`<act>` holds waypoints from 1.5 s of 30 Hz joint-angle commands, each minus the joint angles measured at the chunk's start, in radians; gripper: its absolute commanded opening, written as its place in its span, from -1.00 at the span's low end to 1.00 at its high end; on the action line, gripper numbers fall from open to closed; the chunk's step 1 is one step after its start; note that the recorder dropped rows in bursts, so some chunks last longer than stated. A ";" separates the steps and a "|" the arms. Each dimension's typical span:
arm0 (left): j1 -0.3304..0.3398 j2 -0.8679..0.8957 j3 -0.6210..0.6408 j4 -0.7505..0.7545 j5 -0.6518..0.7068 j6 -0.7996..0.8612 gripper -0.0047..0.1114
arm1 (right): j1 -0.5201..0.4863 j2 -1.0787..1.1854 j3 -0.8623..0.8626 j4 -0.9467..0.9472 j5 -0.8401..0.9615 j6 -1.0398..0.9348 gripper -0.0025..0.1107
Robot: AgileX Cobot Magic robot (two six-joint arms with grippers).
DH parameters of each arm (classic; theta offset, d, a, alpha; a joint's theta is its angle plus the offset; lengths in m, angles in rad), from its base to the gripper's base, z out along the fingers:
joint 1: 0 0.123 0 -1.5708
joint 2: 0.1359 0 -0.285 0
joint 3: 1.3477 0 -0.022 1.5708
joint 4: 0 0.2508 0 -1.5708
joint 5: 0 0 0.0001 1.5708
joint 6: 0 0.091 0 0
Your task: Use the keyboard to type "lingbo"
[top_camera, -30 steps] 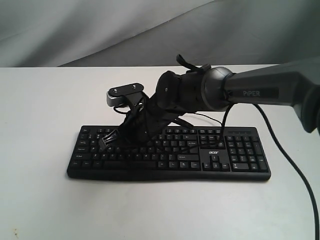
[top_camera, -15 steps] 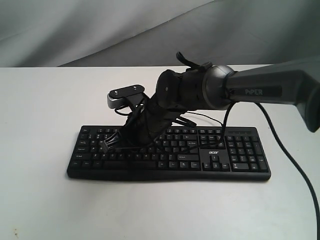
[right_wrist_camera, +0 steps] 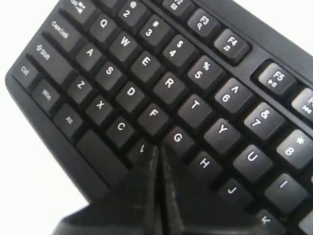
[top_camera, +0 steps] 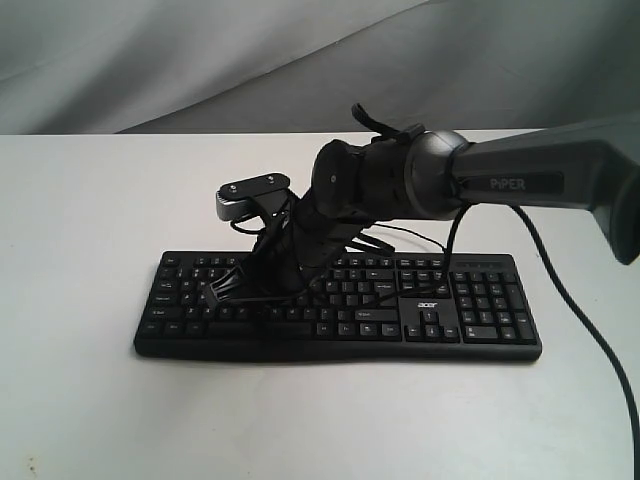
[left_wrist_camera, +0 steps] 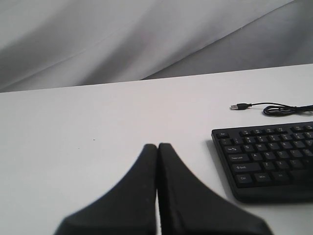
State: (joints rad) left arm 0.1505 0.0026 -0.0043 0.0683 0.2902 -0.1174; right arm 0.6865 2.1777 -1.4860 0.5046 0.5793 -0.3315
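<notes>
The black acer keyboard (top_camera: 470, 310) lies across the white table, and its left end shows in the left wrist view as keyboard (left_wrist_camera: 269, 156). My right gripper (top_camera: 268, 293) reaches across from the right over the keyboard's left half. In the right wrist view the right gripper (right_wrist_camera: 157, 149) is shut, its tips down at the key surface in the gap between the V key (right_wrist_camera: 142, 149) and the G key (right_wrist_camera: 178, 138). The key under the fingers is hidden. My left gripper (left_wrist_camera: 157, 147) is shut and empty, held well above bare table to the left of the keyboard.
The keyboard's thin black cable (left_wrist_camera: 279, 110) with its USB plug (left_wrist_camera: 238, 106) lies loose on the table behind the keyboard. A grey cloth backdrop (top_camera: 200, 60) hangs behind the table. The right arm's own cable (top_camera: 590, 340) trails over the table at the right.
The right gripper has dropped slightly toward the keys and shifted a little right over the letter rows. The keyboard has not moved.
</notes>
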 commanded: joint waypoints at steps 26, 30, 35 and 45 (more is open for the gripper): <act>0.002 -0.003 0.004 -0.008 -0.005 -0.004 -0.91 | 0.002 0.008 0.023 0.008 -0.026 0.000 -0.96; 0.002 -0.003 0.004 -0.008 -0.005 -0.004 -0.91 | 0.002 -0.042 0.023 -0.010 -0.032 -0.003 -0.96; 0.002 -0.003 0.004 -0.008 -0.005 -0.004 -0.91 | -0.002 -0.084 0.023 -0.068 -0.027 0.033 -0.96; 0.002 -0.003 0.004 -0.008 -0.005 -0.004 -0.91 | -0.072 -0.093 0.028 -0.157 0.009 0.161 -0.96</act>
State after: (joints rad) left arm 0.1505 0.0026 -0.0043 0.0683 0.2902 -0.1174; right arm 0.6393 2.0940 -1.4673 0.3622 0.5776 -0.1855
